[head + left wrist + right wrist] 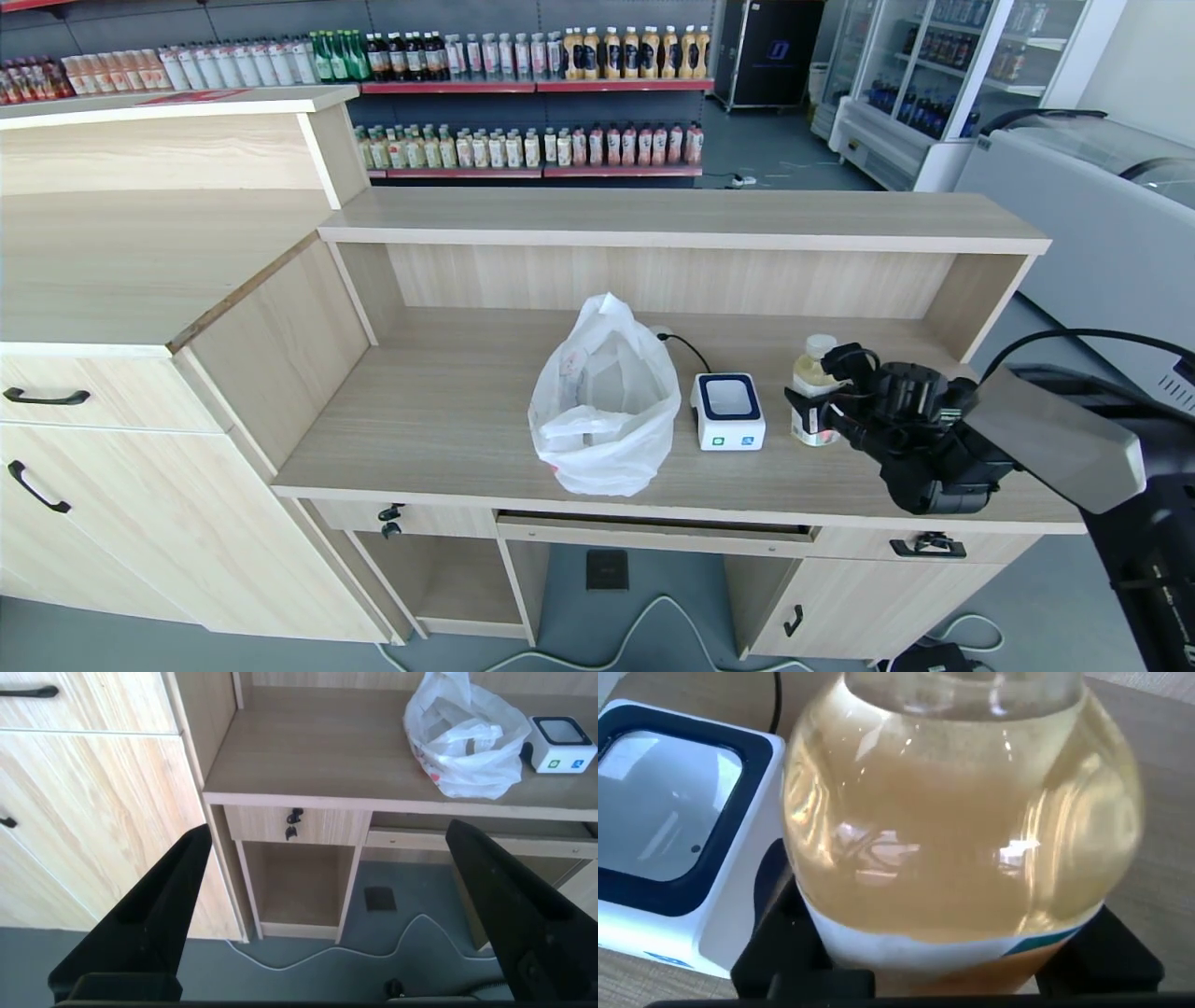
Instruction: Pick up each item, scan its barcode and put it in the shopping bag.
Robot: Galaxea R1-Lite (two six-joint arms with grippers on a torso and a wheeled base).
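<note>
Amber bottle (810,378) stands upright, clasped in the right gripper's (816,417) jaws; the scanner (728,411) sits just to its left, the bag (607,411) beyond.

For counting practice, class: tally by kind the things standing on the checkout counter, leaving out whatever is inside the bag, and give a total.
shopping bag: 1
scanner: 1
bottle: 1
Total: 3
</note>
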